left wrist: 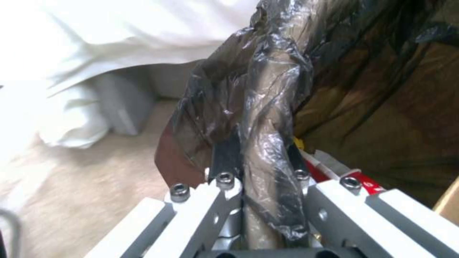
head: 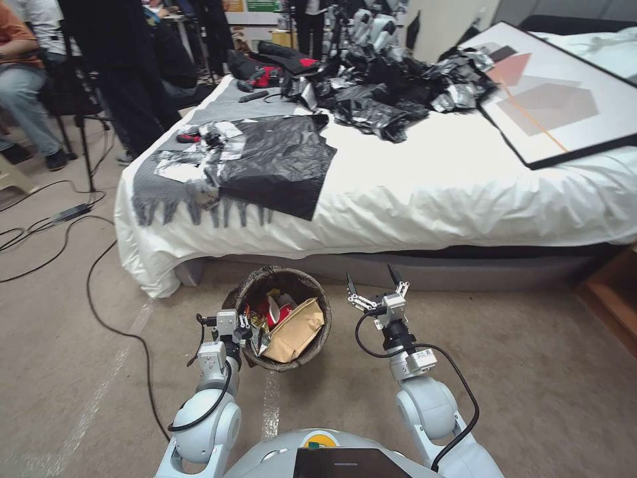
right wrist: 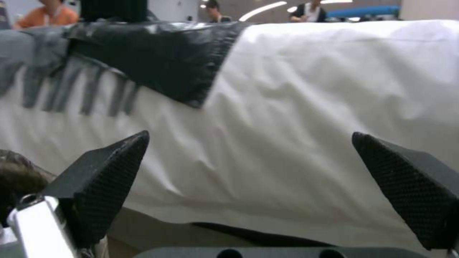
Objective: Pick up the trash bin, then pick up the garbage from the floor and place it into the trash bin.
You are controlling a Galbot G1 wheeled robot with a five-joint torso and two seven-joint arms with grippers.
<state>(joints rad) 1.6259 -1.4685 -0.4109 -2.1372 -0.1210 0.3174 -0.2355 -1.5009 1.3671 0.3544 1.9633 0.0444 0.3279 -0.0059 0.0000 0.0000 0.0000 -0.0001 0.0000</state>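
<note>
Dark brown liner plastic wraps the rim of the trash bin (head: 284, 317), and we see the left gripper (head: 243, 327) clamped on that rim at the bin's left side. In the left wrist view, the left gripper (left wrist: 260, 161) has one finger outside the liner-covered rim and the other inside, closed tight against it. The bin sits in front of us, just before the bed (head: 424, 192), and it holds the garbage (head: 292, 325): a tan paper bag, red-and-white cups and a shiny wrapper. The right gripper (head: 377, 287) hovers just right of the bin, apart from it, with its fingers spread wide and nothing between them. In the right wrist view, its black fingertips (right wrist: 103, 179) frame the white bed sheet (right wrist: 311, 118).
</note>
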